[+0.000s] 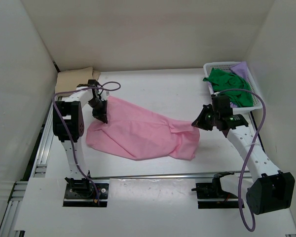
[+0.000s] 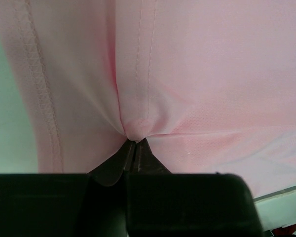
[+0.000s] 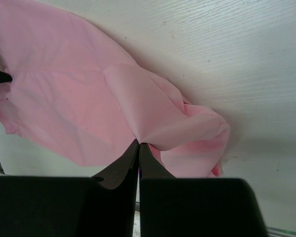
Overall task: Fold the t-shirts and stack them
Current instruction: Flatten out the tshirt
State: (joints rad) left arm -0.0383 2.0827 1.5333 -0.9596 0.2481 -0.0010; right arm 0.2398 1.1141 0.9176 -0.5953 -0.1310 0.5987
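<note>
A pink t-shirt (image 1: 138,133) lies spread across the middle of the table. My left gripper (image 1: 102,118) is shut on its left edge; the left wrist view shows the cloth (image 2: 197,74) bunched at the closed tips (image 2: 134,141). My right gripper (image 1: 196,123) is shut on the shirt's right end, where the fabric (image 3: 79,103) puckers at its tips (image 3: 138,143). A tan t-shirt (image 1: 75,79) lies folded at the back left. A green t-shirt (image 1: 229,86) and a light purple one (image 1: 242,67) sit in the basket.
A white mesh basket (image 1: 259,101) stands at the back right against the wall. White walls enclose the table on three sides. A metal rail (image 1: 153,175) runs along the near edge, with both arm bases in front of it.
</note>
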